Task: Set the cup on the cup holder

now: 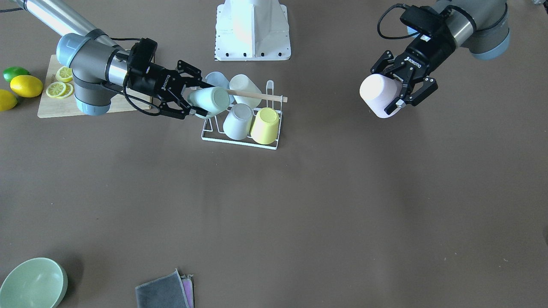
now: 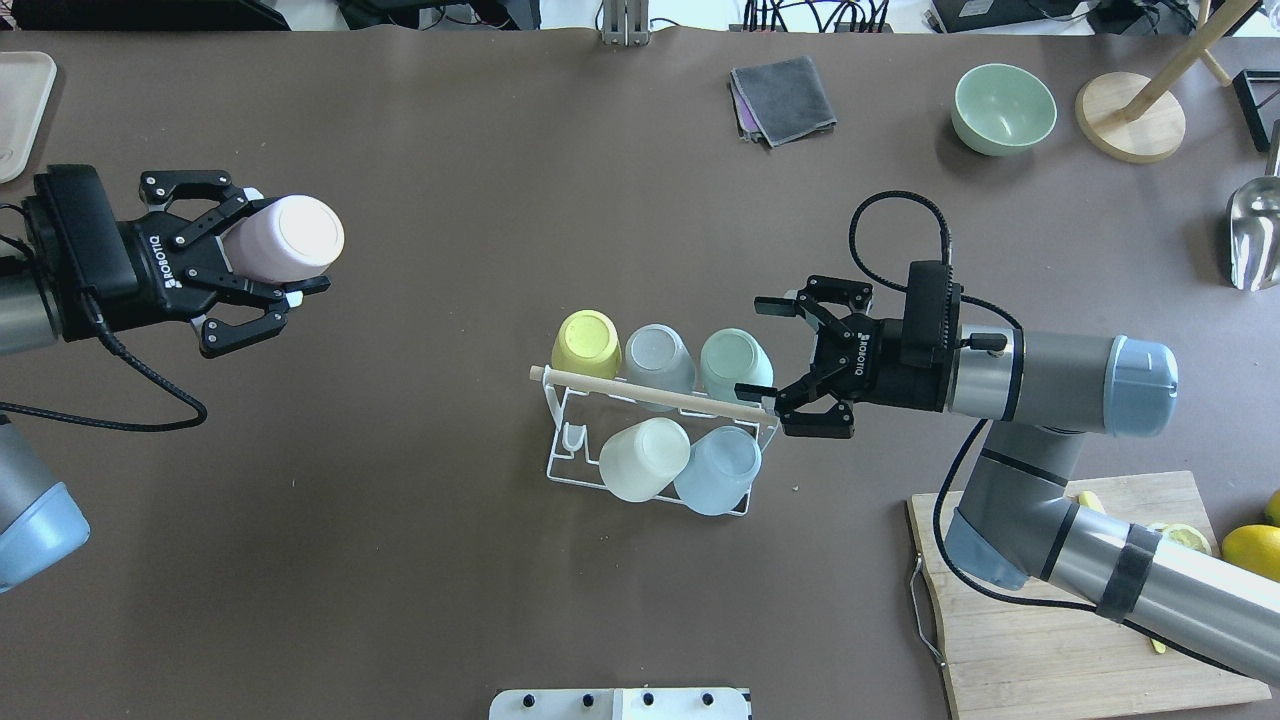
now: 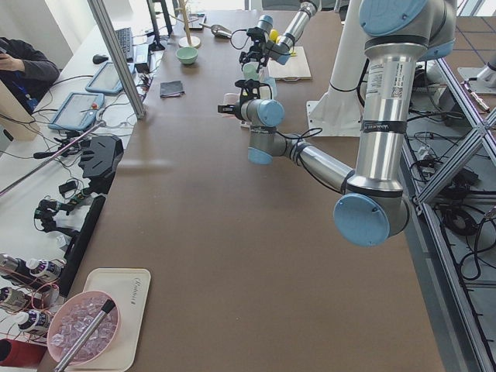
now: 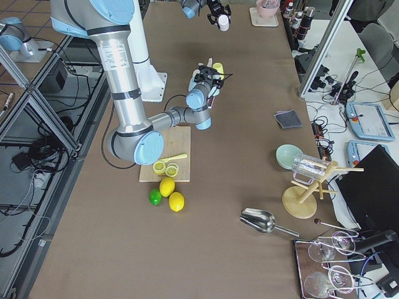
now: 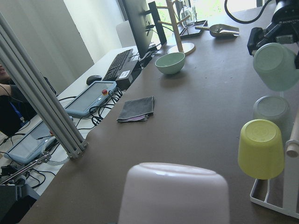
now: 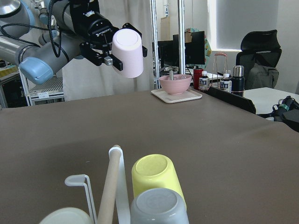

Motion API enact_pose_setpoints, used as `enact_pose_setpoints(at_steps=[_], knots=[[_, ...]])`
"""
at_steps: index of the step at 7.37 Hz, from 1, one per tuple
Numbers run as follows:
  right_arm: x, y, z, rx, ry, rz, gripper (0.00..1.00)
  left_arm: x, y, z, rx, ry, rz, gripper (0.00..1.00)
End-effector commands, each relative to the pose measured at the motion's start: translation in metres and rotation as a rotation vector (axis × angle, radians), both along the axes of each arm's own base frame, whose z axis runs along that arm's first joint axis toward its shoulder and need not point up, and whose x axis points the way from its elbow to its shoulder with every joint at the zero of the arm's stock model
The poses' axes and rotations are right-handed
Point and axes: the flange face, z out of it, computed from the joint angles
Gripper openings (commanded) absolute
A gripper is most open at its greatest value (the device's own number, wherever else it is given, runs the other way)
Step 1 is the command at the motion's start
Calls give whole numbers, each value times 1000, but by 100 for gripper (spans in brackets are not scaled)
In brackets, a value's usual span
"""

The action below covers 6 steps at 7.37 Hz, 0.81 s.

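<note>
Hazard — right gripper [image 2: 750, 347], spread around mint cup [image 2: 735, 362], could snag rod [image 2: 650, 393] of cup holder [image 2: 572, 437] (left gripper [image 2: 277, 244] clasps pink cup [image 2: 305, 235]).

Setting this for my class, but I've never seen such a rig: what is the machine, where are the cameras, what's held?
Two robot arms stand at a table, each ending in a two-finger gripper. Two pictures look down from above, two along the table from its ends, two from wrist cameras. On the table: a wire cup holder carrying cups, a green bowl, cloths, lemons, a cutting board. The left gripper holds a pink cup aloft. The right gripper flanks a mint cup at the holder; grip unclear.
</note>
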Motion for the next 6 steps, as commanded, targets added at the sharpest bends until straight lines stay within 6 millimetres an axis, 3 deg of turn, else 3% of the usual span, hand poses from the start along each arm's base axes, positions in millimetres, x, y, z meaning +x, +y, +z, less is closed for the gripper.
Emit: enact_pose_setpoints(at_steps=[1,2,4,5,6], knots=[[5,6,10,-10,12,-8,100,0,6,0,27,31,9,6],[21,1,20,2,40,-30,100,3,6,-2,29,33,13,6],[56,-19,53,-22,158,-76,100,18,23,-27,80,116,65,6],[75,-41,66,-75,253,-82,100,40,49,-28,103,214,89,6],[83,-61,77,-160,342,-83,100,73,89,-28,110,312,144,6]])
